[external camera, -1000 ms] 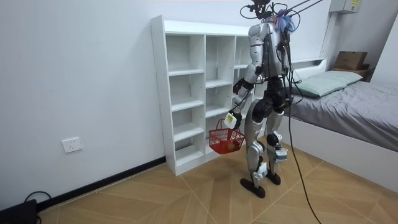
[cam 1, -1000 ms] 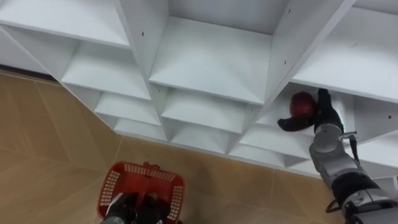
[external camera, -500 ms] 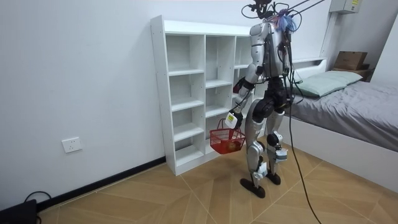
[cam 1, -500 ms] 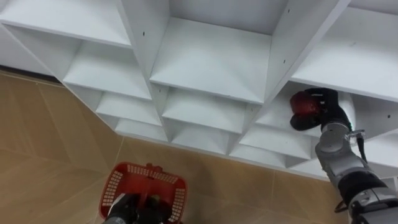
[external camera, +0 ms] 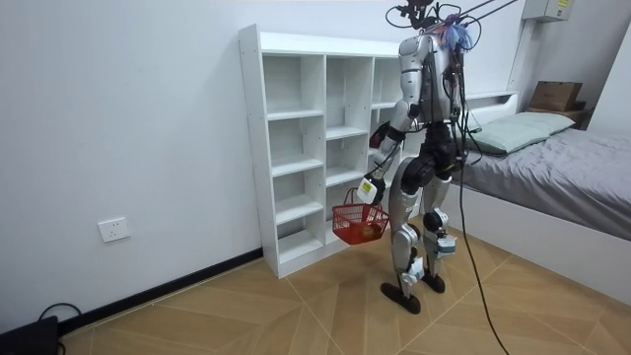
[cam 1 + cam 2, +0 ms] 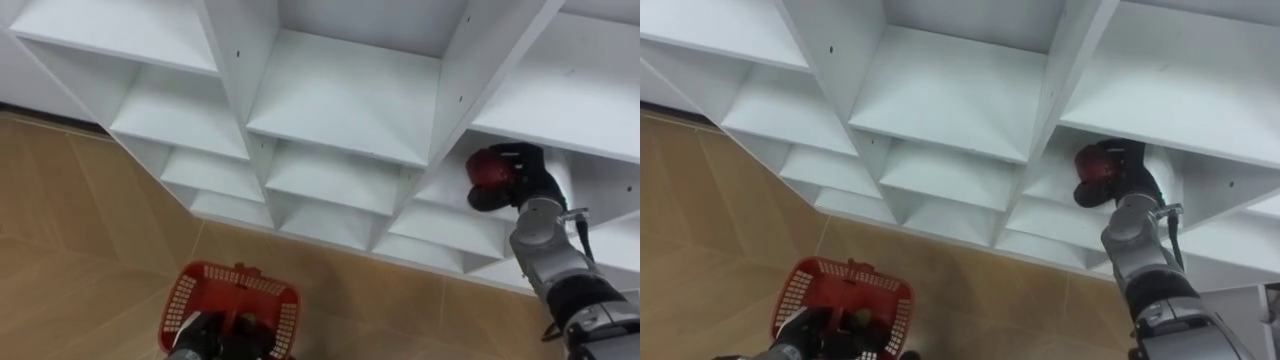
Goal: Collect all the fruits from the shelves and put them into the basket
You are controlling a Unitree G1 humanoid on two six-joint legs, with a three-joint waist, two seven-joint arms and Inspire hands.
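While you stand facing the white closet, your right hand is inside a right-hand compartment, fingers curled round the red fruit near that compartment's left wall; your left hand hangs low, closed on the handle of the red basket, above the wooden floor.

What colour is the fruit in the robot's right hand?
Dark red; the fruit shows best in the left eye view, in the right hand.
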